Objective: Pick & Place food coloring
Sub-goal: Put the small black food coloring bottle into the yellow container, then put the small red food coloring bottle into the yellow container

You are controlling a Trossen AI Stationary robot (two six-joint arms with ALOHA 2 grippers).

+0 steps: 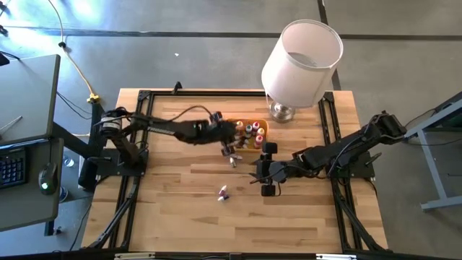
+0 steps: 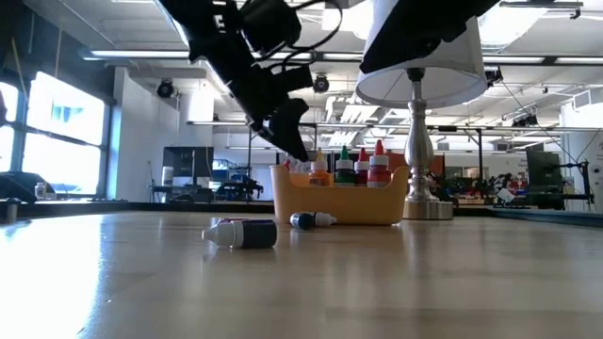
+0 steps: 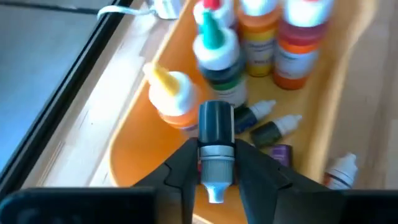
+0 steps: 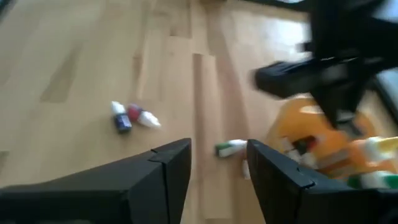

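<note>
The left pincer (image 3: pixel 216 163) grips a dark bottle (image 3: pixel 216 140) over the orange tray (image 1: pixel 263 126) at centre frame, seemingly to drop it among the upright bottles (image 3: pixel 261 37). The right pincer (image 4: pixel 217 165), partly open and empty, waits lower right above stray bottles (image 4: pixel 132 116) on the surface (image 1: pixel 180 217).

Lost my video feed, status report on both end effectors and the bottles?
Left end effector over orange tray, gripping dark bottle. Right end effector open, empty, above table. Loose bottles on wood.
</note>
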